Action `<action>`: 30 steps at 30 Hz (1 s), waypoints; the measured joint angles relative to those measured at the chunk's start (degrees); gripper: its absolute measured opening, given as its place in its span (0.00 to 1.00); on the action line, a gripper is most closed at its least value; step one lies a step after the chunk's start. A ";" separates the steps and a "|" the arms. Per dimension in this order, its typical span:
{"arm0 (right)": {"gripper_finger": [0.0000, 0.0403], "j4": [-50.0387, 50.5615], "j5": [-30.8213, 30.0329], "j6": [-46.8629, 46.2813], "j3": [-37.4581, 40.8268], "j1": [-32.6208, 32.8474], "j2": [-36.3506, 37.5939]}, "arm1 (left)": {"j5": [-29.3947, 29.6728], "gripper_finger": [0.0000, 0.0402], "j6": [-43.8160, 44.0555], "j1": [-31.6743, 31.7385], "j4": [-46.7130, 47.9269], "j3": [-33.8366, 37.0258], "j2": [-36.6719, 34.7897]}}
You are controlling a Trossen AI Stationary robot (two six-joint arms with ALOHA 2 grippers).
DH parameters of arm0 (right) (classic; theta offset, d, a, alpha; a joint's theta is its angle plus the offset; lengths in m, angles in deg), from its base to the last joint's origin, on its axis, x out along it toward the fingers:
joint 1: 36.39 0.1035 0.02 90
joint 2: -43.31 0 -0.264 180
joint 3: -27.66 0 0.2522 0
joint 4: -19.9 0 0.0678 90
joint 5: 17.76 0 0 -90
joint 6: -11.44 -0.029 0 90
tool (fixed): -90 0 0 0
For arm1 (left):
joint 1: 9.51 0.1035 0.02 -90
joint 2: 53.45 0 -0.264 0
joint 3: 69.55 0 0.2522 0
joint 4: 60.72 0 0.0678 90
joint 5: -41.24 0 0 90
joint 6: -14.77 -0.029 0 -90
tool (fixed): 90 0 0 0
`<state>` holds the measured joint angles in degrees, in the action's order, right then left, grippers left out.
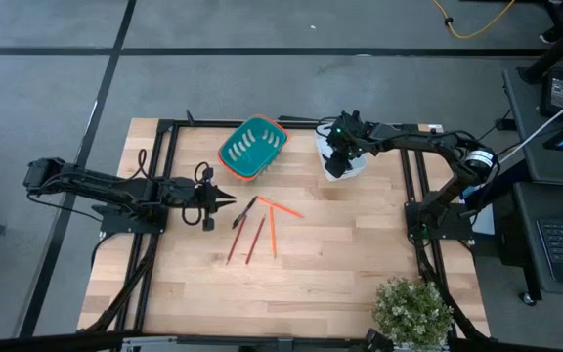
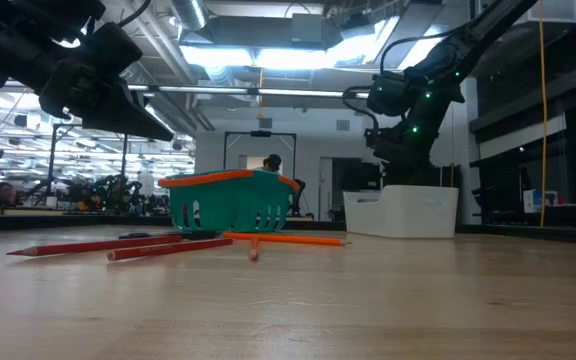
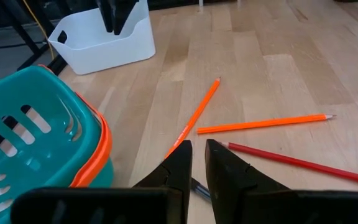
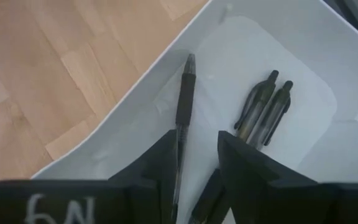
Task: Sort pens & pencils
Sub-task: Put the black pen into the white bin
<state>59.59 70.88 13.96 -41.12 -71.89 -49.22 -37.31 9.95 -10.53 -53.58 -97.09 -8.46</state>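
Your left pincer (image 1: pixel 225 199), narrowly open and empty, hovers by the last pen (image 1: pixel 245 210) among the pencils (image 1: pixel 273 227) on the counter (image 1: pixel 340 264), so you could snag a pencil, while your right pincer (image 4: pixel 194 155), part-open and empty, hangs over the binned pens (image 4: pixel 263 106).

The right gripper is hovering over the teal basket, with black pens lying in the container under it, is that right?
Not quite. The right gripper hovers over the white bin, not the teal basket, which sits apart beside it. The high view shows this. The right wrist view confirms the black pens lie in that white bin.
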 joint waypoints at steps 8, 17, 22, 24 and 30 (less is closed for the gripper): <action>0.26 0.83 -0.02 1.56 -0.56 0.15 1.24 | 0.04 0.10 -0.22 0.00 -0.37 0.00 0.01; 0.26 0.39 -0.02 2.04 -1.84 2.58 7.49 | 0.07 0.10 -0.26 -0.01 -0.89 0.00 0.00; 0.26 -1.88 -0.07 2.67 -1.84 6.27 12.01 | 0.09 0.10 -0.26 0.00 -2.33 0.00 -0.01; 0.26 -4.09 -0.06 3.78 -1.84 8.05 13.53 | 0.09 0.10 -0.24 -0.02 -2.59 0.00 -0.01; 0.26 -9.83 -0.04 5.29 -1.84 13.24 14.88 | 0.09 0.10 -0.22 -0.04 -2.66 0.00 -0.01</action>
<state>49.76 70.83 19.26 -42.96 -58.65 -34.34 -37.23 9.73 -10.57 -56.24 -97.09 -8.47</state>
